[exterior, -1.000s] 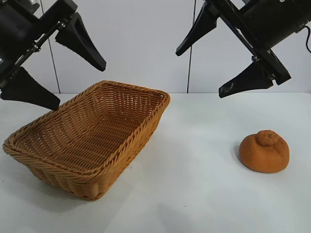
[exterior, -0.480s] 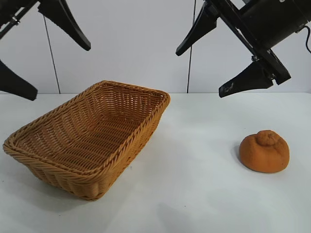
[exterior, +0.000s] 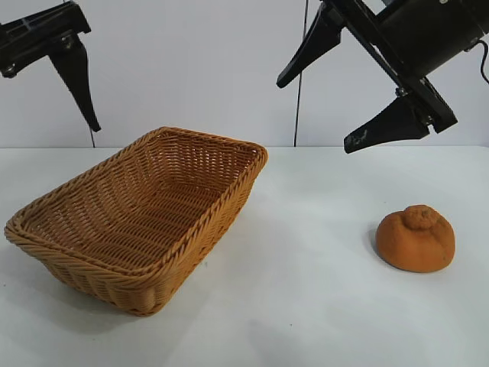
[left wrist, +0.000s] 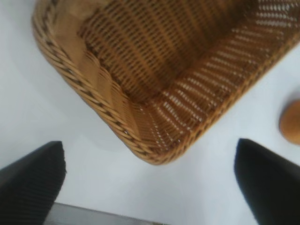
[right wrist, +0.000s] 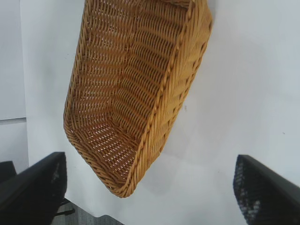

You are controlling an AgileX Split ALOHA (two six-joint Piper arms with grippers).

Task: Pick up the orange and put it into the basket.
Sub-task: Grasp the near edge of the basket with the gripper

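One basket [exterior: 141, 218], one orange [exterior: 416, 238], one white table [exterior: 306, 306] under both, and two grippers of mine up in the air. The basket sits on my left half of the table, a long woven thing with a braided rim, and looking down into it from both wrists I see only bare weave: nothing lies inside. The orange rests on the table well off to the right of the basket, knob upward, touching nothing else; from my left wrist just its edge [left wrist: 291, 123] peeks in past the basket's corner [left wrist: 154, 140]. My left gripper [left wrist: 154, 183] hangs high above the far left end of the basket, pointing steeply down, its two dark fingers [left wrist: 30, 180] spread wide with only table and basket rim between them. My right gripper [exterior: 336, 92] hangs high over the middle of the table, between basket and orange but well above both, angled down toward the basket, its fingers [exterior: 393, 122] wide apart too and holding nothing. From that wrist, the basket [right wrist: 136, 93] fills only the left part of the view between the fingertips.
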